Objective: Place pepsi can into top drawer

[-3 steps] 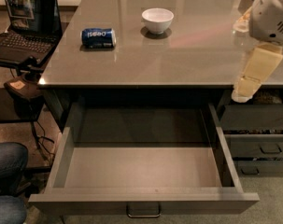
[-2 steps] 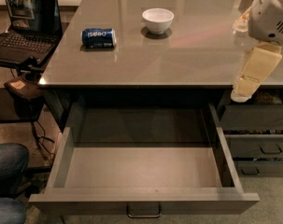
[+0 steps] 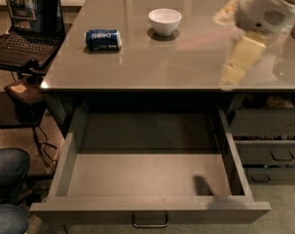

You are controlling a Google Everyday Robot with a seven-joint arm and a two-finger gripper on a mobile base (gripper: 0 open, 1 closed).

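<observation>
The pepsi can [image 3: 103, 39] has not moved since a second ago: it lies on its side on the counter [image 3: 137, 67], towards the left edge, well apart from the gripper. The gripper [image 3: 238, 62] has shifted inward from the counter's right edge and now hangs over the front right part of the top, smeared by motion. The claw is spread wide. The top drawer [image 3: 152, 209] stays pulled fully out below the front edge, nothing in it. A white bowl [image 3: 164, 21] stands just right of the can, between it and my arm. A laptop [image 3: 30, 18] sits off the left edge. The arm reaches in from the upper right, wrist angled down and to the left.
</observation>
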